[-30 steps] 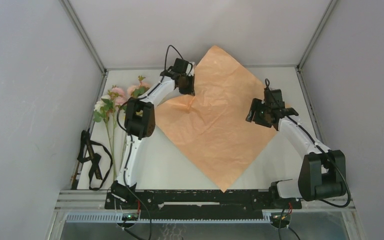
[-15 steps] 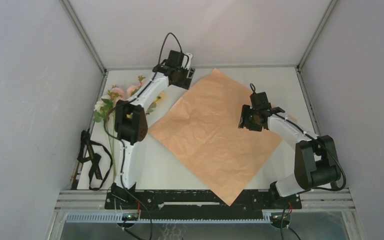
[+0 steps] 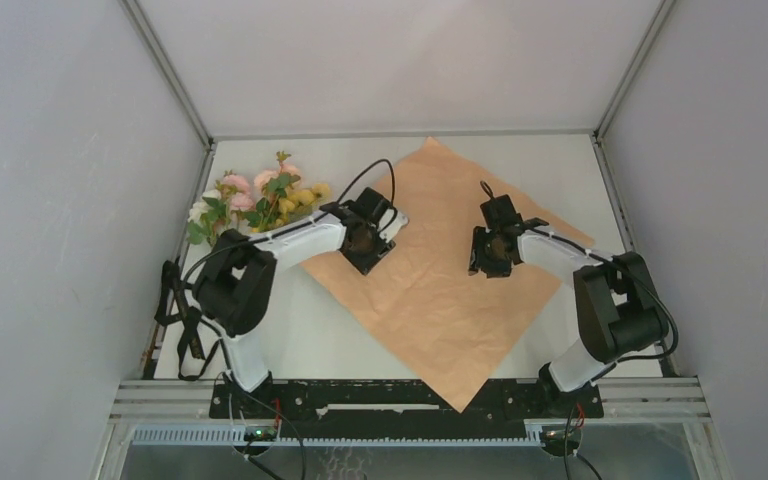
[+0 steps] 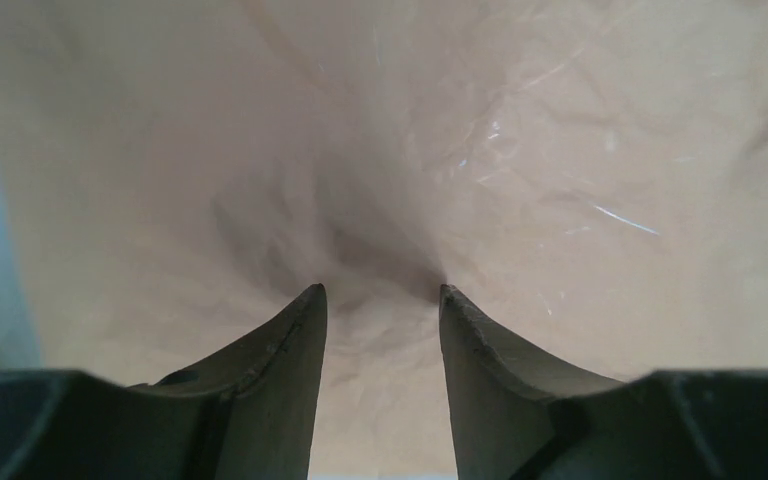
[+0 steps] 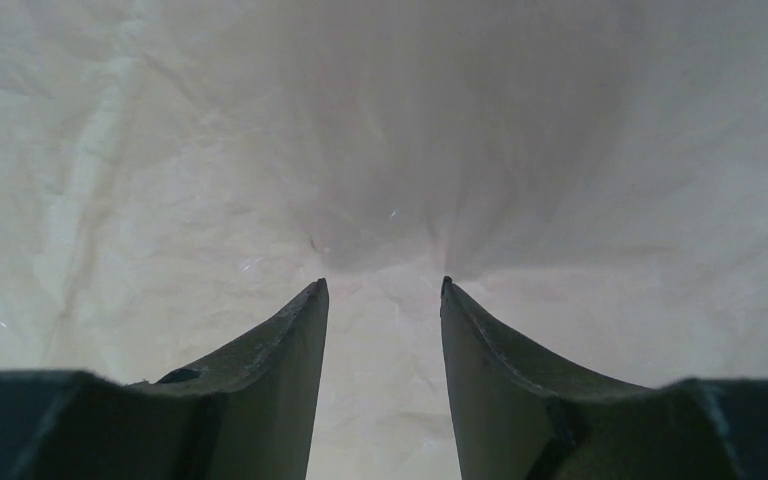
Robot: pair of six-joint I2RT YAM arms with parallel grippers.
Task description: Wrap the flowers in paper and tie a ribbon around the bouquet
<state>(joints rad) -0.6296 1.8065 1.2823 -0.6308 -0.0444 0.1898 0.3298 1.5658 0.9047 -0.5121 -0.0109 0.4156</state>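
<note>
Lying flat, peach side up, the paper (image 3: pixel 440 285) spans the middle of the worktop (image 3: pixel 310 340); the flowers (image 3: pixel 250 195) sit far left. Left end effector (image 3: pixel 365 243) and right end effector (image 3: pixel 490 255) hang low over it, jaws part-open, gripping nothing. Sheet likely thin, light, crease-prone: pinch a corner.

The left claw (image 3: pixel 365 241) and right claw (image 3: pixel 489 254) both point down, near each other, jaws parted.

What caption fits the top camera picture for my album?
The left arm and right arm hold open jaws over peach paper; flowers and black ribbon lie at left.
</note>
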